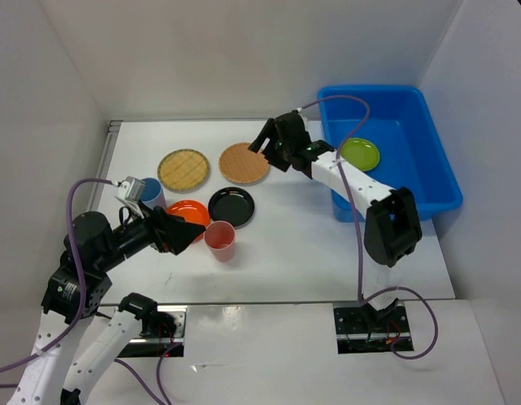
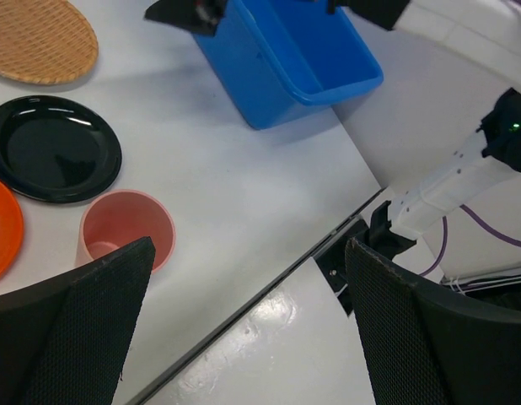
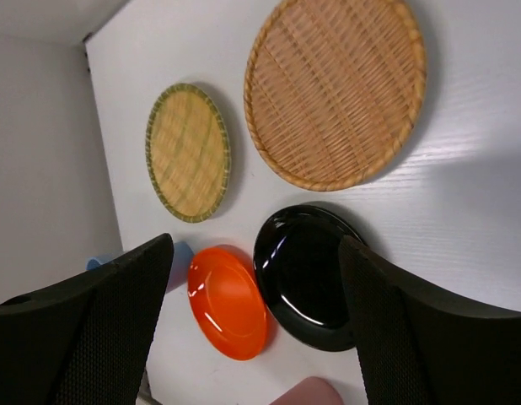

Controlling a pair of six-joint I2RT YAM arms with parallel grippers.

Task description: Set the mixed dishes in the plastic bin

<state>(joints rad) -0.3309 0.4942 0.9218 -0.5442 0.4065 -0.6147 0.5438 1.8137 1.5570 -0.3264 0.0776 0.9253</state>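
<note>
The right jaws hang wide and empty over the right-hand woven plate [image 1: 244, 163] by the far edge of the surface [image 1: 311, 245]. The left jaws, also wide, sit beside the pink cup [image 1: 220, 240].

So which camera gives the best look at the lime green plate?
Top external: the lime green plate lies clearly visible inside the blue bin. The left wrist view shows part of the bin but no plate; the right wrist view shows neither.
</note>
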